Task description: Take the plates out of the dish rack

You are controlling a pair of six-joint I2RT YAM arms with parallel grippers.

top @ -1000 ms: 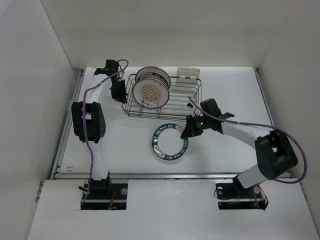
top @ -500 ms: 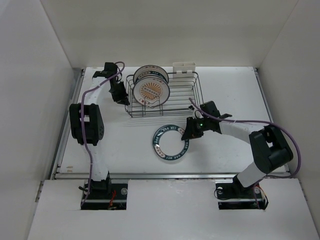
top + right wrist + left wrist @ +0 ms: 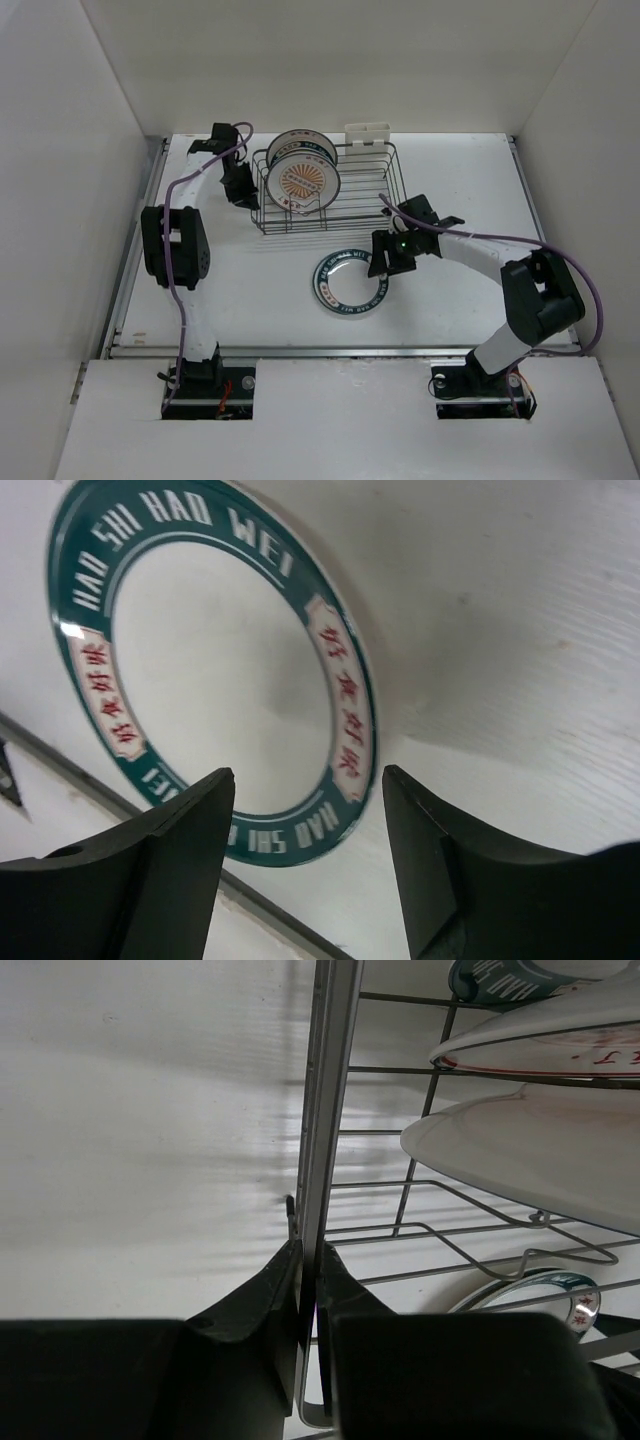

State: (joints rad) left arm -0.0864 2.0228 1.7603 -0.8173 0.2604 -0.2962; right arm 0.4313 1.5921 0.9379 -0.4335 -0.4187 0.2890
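The dark wire dish rack (image 3: pixel 372 190) stands at the back of the table. Three plates stand upright in its left half: one with an orange sunburst centre (image 3: pixel 303 184) and two behind it (image 3: pixel 298 148). My left gripper (image 3: pixel 243 190) is shut on the rack's left rim wire (image 3: pixel 322 1110), with the white plates (image 3: pixel 540 1140) just inside. A teal-rimmed plate (image 3: pixel 350 283) lies flat on the table in front of the rack. My right gripper (image 3: pixel 383 262) hovers open over that plate's right edge (image 3: pixel 345 680), its fingers (image 3: pixel 190 830) on either side without touching it.
A white plastic holder (image 3: pixel 368 133) hangs on the rack's far side. A metal rail (image 3: pixel 330 350) runs along the table's near edge, close to the lying plate. White walls enclose the table on the left, right and back.
My right gripper opened and let go of the teal-rimmed plate, which dropped flat and sits slightly further right. The rack turned a little a second ago; the left gripper keeps hold of it.
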